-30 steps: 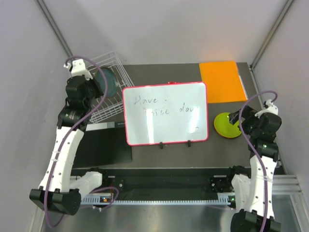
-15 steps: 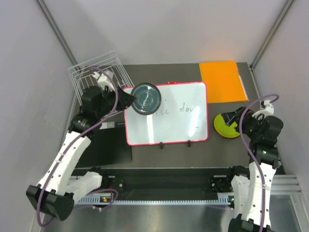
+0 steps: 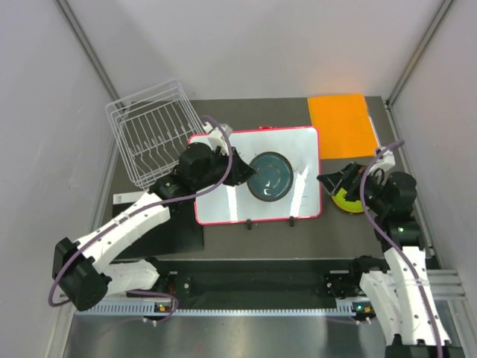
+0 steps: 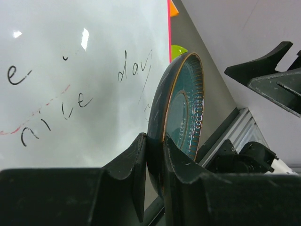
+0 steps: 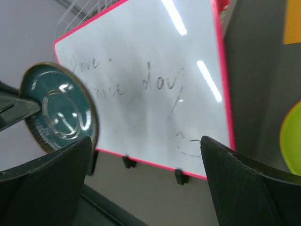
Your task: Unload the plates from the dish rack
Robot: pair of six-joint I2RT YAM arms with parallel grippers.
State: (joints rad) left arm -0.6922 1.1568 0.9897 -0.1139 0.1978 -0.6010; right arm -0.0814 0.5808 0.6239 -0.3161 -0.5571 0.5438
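– Over the middle of the tabletop, the left hand is holding the dark green-teal plate above the whiteboard. See how it's gripping?

– Yes, its fingers are pinching the plate by the rim, one on each face. I'd guess an edge hold is what suits a plate that stood upright between wires. From above it's showing its whole round face, and it seems to be hanging clear of the board.

– And the dish rack?

– It's sitting at the far left corner of the tabletop. Looking down, I'm seeing no plate between its wires.

– The right hand isn't carrying anything?

– No, its fingers are spread wide with nothing between them. It's hovering near the right edge, partly over the lime green plate, which is lying flat on the tabletop. My guess is that's the drop-off spot, and this arm is waiting to take the teal one. I'm not spotting any other plates.

– What's that orange thing?

– A flat orange sheet at the far right corner, not a plate.

– Anything written anywhere?

– Only handwriting on the whiteboard. I'm making out "Have", then "nice day", slightly blurred. No brand or label is showing that I can read.
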